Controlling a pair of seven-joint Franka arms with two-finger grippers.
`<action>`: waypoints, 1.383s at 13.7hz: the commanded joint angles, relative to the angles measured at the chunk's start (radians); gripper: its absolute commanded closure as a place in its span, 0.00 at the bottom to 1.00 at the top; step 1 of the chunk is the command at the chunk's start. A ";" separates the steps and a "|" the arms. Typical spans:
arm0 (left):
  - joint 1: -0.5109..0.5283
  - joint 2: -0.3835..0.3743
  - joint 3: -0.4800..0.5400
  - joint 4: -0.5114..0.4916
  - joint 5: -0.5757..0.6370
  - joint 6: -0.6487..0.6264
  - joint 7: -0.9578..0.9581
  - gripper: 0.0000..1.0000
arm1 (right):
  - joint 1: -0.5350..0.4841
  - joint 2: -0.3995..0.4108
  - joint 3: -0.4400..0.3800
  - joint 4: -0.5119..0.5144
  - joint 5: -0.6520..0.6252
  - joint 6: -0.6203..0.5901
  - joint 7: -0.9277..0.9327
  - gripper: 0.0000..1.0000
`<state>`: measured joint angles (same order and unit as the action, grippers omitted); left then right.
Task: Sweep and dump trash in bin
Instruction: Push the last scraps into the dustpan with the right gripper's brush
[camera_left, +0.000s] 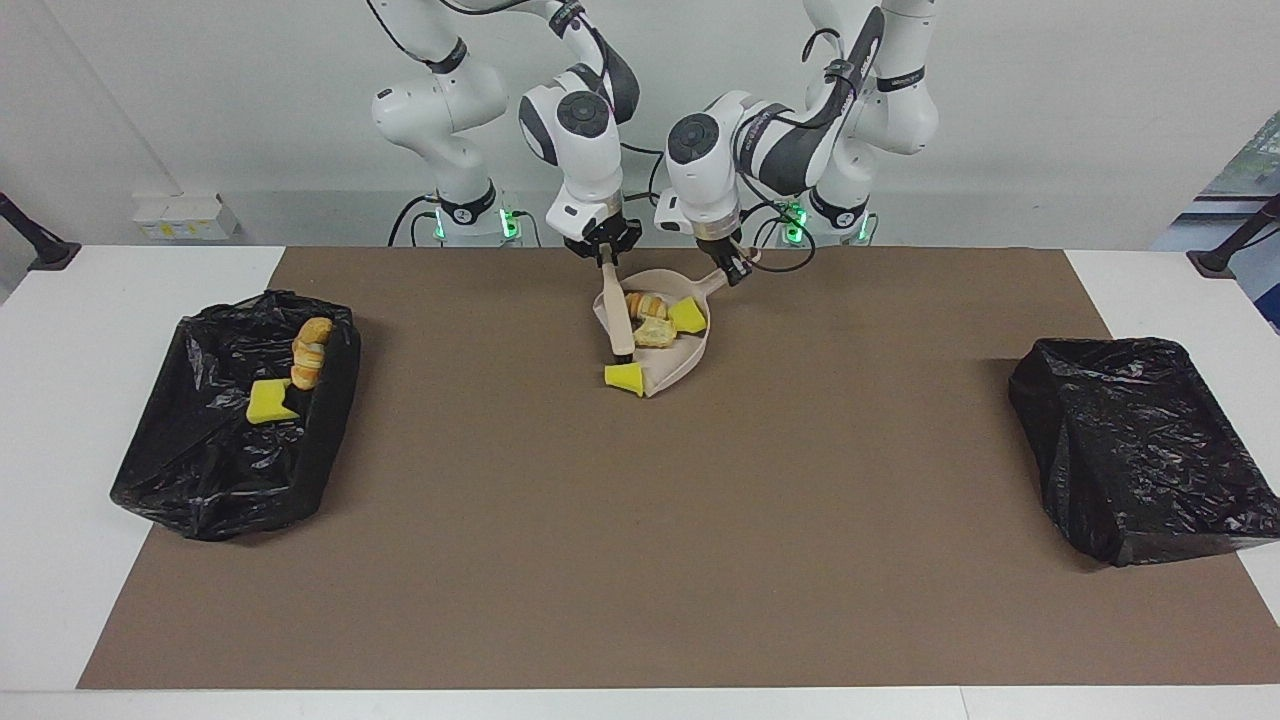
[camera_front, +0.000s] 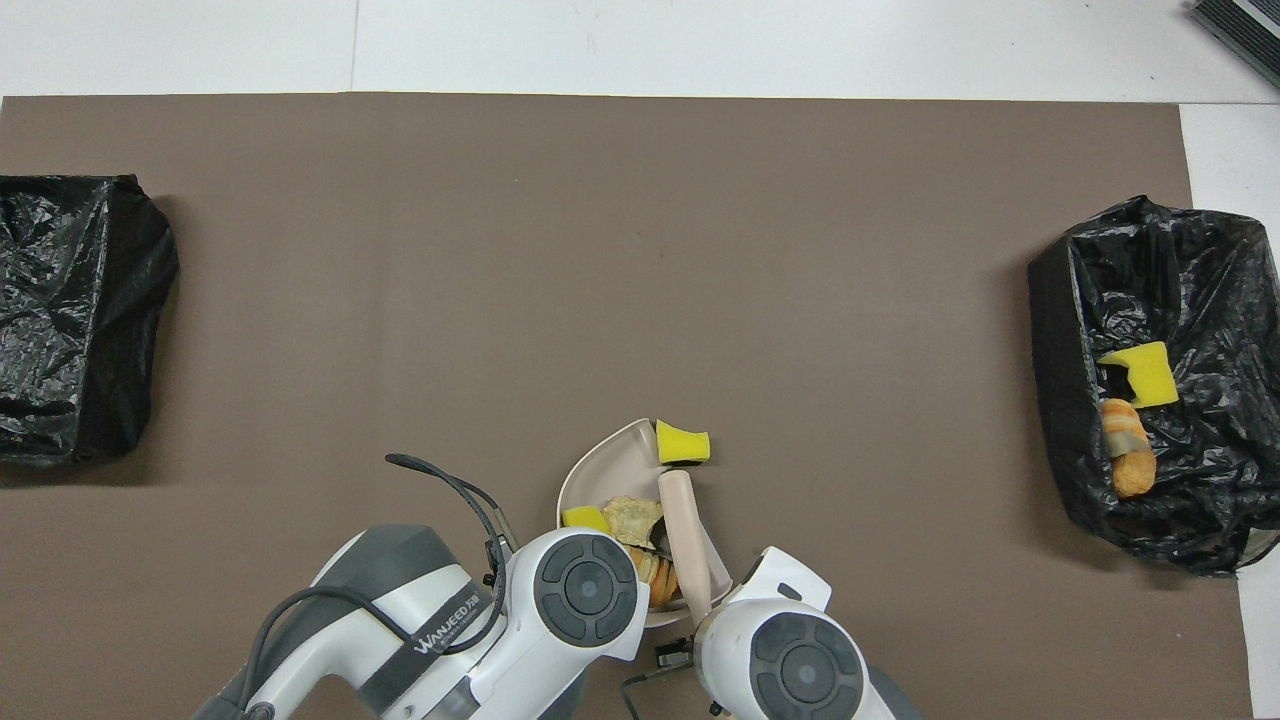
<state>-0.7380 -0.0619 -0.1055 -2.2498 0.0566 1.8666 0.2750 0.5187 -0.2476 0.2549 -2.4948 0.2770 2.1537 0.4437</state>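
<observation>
The beige dustpan (camera_left: 682, 360) (camera_front: 600, 470) rests on the brown mat close to the robots. My left gripper (camera_left: 738, 270) is shut on its handle. My right gripper (camera_left: 606, 258) is shut on the beige brush (camera_left: 619, 322) (camera_front: 686, 535), which lies across the pan's open side. Inside the pan sit three pieces of trash: a bread roll (camera_left: 645, 301), a tan scrap (camera_left: 656, 333) (camera_front: 631, 518) and a yellow sponge chunk (camera_left: 688, 314) (camera_front: 583, 517). Another yellow chunk (camera_left: 625, 378) (camera_front: 682, 442) lies at the pan's lip by the bristles.
A black-bagged bin (camera_left: 200, 500) (camera_front: 1060, 300) at the right arm's end holds a yellow sponge (camera_left: 268, 402) and a croissant (camera_left: 311, 352). A second black-bagged bin (camera_left: 1140, 450) (camera_front: 75, 315) stands at the left arm's end. The brown mat (camera_left: 640, 540) covers the table.
</observation>
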 joint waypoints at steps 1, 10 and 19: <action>0.028 -0.016 -0.003 -0.024 -0.001 0.016 0.020 1.00 | 0.004 0.010 0.000 0.027 0.028 -0.003 -0.042 1.00; 0.063 -0.009 -0.003 -0.024 -0.001 0.014 0.023 1.00 | -0.181 0.057 -0.009 0.168 -0.180 -0.117 -0.218 1.00; 0.063 -0.007 -0.003 -0.024 -0.001 0.013 0.020 1.00 | -0.227 0.248 -0.008 0.263 -0.247 -0.067 -0.525 1.00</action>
<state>-0.6871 -0.0587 -0.1053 -2.2529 0.0565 1.8666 0.2908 0.3219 0.0182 0.2437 -2.2247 -0.0006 2.1251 0.0840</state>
